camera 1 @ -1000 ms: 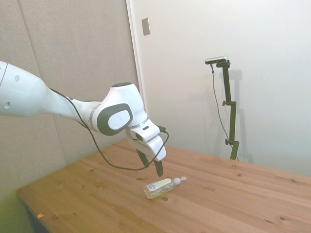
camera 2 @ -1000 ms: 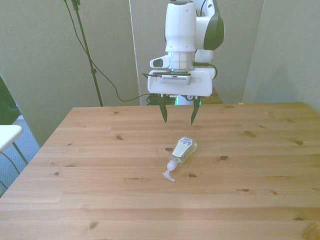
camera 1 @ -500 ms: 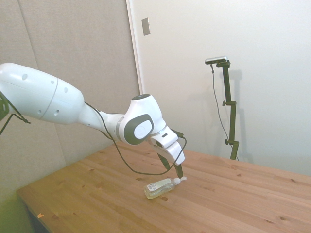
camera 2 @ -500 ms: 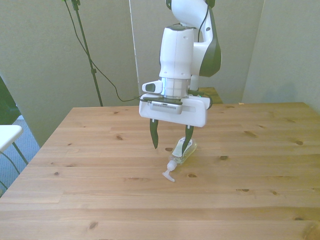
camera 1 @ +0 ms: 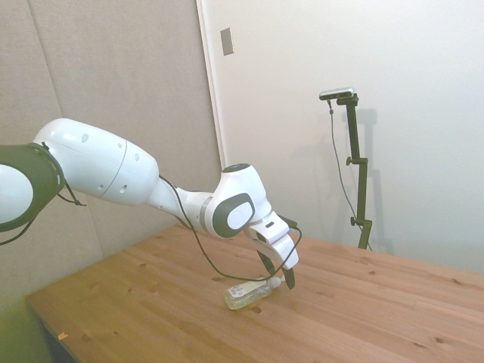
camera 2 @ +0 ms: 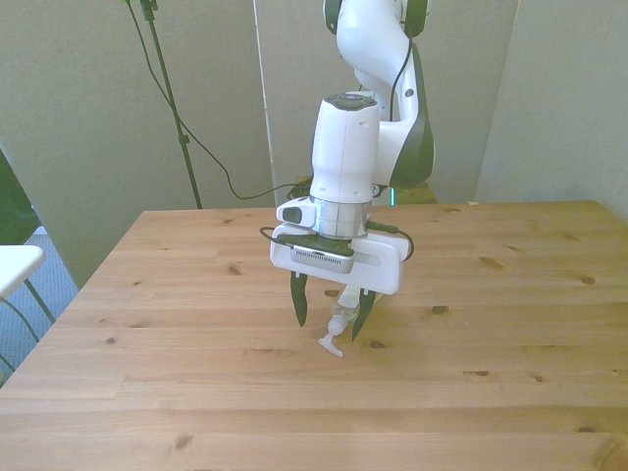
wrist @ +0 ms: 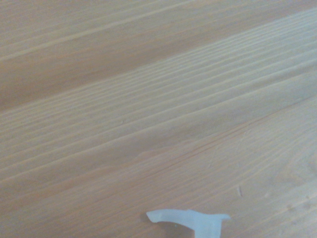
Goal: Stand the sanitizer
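The sanitizer [camera 1: 246,293] lies on its side on the wooden table [camera 1: 363,318], its pale yellowish body toward the side view's left and its white nozzle cap [camera 1: 277,282] toward the right. My gripper [camera 2: 330,316] is open and low over the cap end. One dark finger stands on each side of the bottle's neck [camera 2: 340,320], without touching it that I can see. In the front view the gripper's body hides most of the bottle, and the nozzle [camera 2: 329,343] pokes out toward the camera. The wrist view catches only the blurred white nozzle [wrist: 190,218] against wood grain.
A black cable [camera 2: 211,162] hangs behind the table's far edge in the front view. A white flat object [camera 2: 15,263] sits off the table at the front view's left. Bare wood [camera 2: 196,392] surrounds the bottle.
The arm has reached forward and down. The open gripper went from hanging above and behind the bottle to straddling its neck close to the table. The bottle has not moved.
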Available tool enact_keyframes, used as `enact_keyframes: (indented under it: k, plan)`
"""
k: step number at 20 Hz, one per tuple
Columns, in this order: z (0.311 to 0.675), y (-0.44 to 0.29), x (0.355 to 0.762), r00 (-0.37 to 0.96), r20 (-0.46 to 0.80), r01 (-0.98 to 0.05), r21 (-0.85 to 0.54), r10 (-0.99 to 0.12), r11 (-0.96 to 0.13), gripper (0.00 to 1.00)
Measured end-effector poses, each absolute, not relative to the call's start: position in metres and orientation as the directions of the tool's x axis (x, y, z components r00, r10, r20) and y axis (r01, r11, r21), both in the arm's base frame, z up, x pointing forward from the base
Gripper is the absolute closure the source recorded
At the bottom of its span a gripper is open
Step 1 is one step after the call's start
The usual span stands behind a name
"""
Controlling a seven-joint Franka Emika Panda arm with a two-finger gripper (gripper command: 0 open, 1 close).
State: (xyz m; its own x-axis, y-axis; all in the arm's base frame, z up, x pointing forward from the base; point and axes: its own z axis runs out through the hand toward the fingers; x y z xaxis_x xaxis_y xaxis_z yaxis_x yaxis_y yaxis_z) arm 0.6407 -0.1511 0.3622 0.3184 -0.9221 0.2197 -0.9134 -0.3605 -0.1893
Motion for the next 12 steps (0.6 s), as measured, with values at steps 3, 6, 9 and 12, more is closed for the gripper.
enact_keyframes:
  k: [3, 6, 9, 12]
  plan:
    - [0.357, -0.154, 0.641, 0.315, 0.216, -0.917, -0.184, -0.924, -0.355, 0.0]
    - [0.352, -0.154, 0.643, 0.316, 0.214, -0.918, -0.178, -0.925, -0.354, 1.0]
    - [0.349, -0.153, 0.643, 0.318, 0.212, -0.918, -0.174, -0.924, -0.356, 1.0]
    - [0.349, -0.153, 0.643, 0.317, 0.209, -0.919, -0.174, -0.925, -0.354, 1.0]
